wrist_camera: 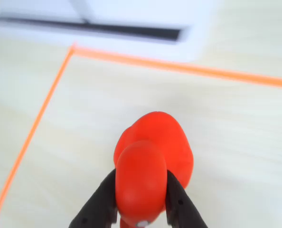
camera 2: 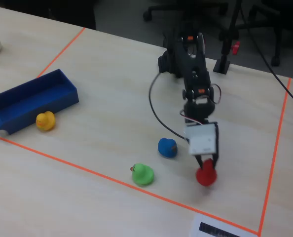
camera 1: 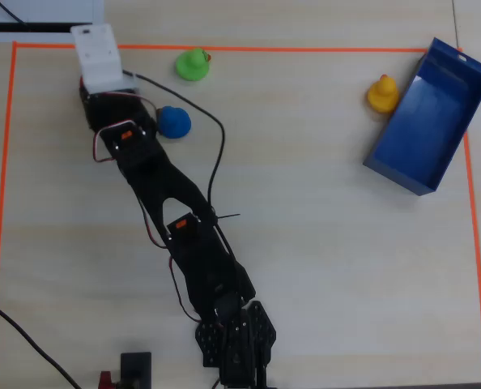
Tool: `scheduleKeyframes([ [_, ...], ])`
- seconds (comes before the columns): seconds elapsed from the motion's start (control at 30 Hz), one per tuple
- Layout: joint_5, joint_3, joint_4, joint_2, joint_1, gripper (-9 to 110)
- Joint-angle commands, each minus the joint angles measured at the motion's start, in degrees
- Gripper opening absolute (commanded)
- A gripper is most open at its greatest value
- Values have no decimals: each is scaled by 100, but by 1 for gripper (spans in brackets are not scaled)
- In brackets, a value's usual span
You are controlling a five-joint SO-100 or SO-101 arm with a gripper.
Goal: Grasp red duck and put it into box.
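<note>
In the wrist view the glossy red duck (wrist_camera: 155, 147) fills the lower centre, with my gripper (wrist_camera: 141, 183) shut on it and a black finger (wrist_camera: 100, 202) pressed against each side. The fixed view shows the same red duck (camera 2: 205, 176) at the gripper (camera 2: 206, 165) tips, near the front orange tape line. Whether it rests on the table or hangs just above, I cannot tell. In the overhead view the white wrist camera housing (camera 1: 100, 55) hides both the duck and the fingers. The deep-blue box (camera 1: 435, 121) lies at the far right there, and at the left in the fixed view (camera 2: 18, 106).
A yellow duck (camera 1: 382, 93) sits right beside the box's outer wall. A blue duck (camera 1: 174, 121) lies close to the arm and a green duck (camera 1: 193, 65) by the tape. Orange tape (camera 1: 305, 49) frames the work area. A black cable (camera 1: 218, 154) loops beside the arm.
</note>
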Motion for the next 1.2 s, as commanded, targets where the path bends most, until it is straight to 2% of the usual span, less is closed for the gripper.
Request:
scheduleKeyframes([
  [0.0, 158, -378, 712, 1529, 589, 0],
  [0.3, 211, -914, 2549, 2997, 2733, 0],
  [0.57, -519, -1002, 2575, 3270, 5590, 0],
  [0.73, -677, -1292, 2329, 2619, 6873, 0],
  [0.9, -729, -1854, 2057, 1503, 7383, 0],
  [1.17, -879, -2118, 1521, 114, 7356, 0],
])
